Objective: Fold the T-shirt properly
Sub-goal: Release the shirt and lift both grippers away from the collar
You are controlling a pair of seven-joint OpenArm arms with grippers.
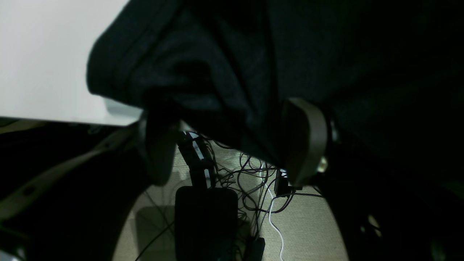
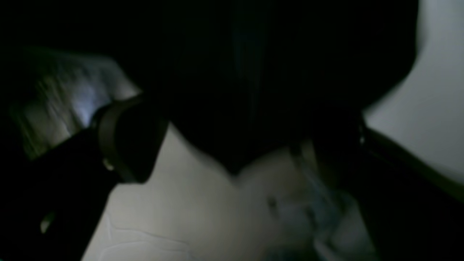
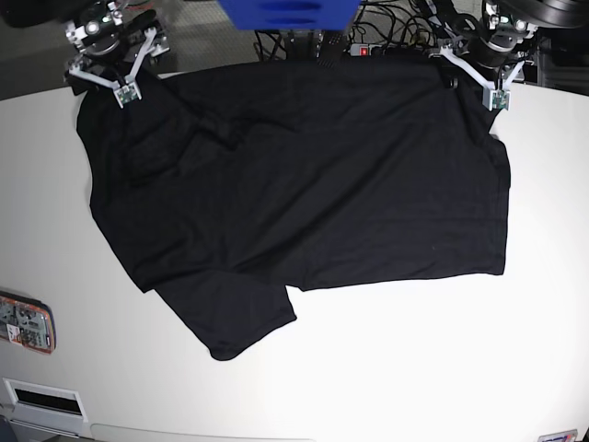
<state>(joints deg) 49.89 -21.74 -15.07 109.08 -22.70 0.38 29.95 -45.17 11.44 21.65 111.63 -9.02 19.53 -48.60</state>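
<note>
The black T-shirt (image 3: 304, 184) lies spread over the white table (image 3: 414, 368), rumpled, with one sleeve pointing to the near left. My left gripper (image 3: 471, 78) sits at the shirt's far right corner. In the left wrist view its jaws stand wide apart, with the T-shirt (image 1: 203, 65) hanging over the table edge between the fingers (image 1: 304, 141). My right gripper (image 3: 110, 78) is at the far left corner. In the dim, blurred right wrist view the jaws are open as well, with dark T-shirt cloth (image 2: 253, 72) between the fingers (image 2: 127, 141).
A red-orange object (image 3: 23, 322) lies at the table's left edge and a white box (image 3: 41, 401) at the near left corner. Cables and a power strip (image 3: 368, 37) run behind the far edge, beside a blue item (image 3: 285, 11). Tangled cables (image 1: 253, 181) cover the floor below.
</note>
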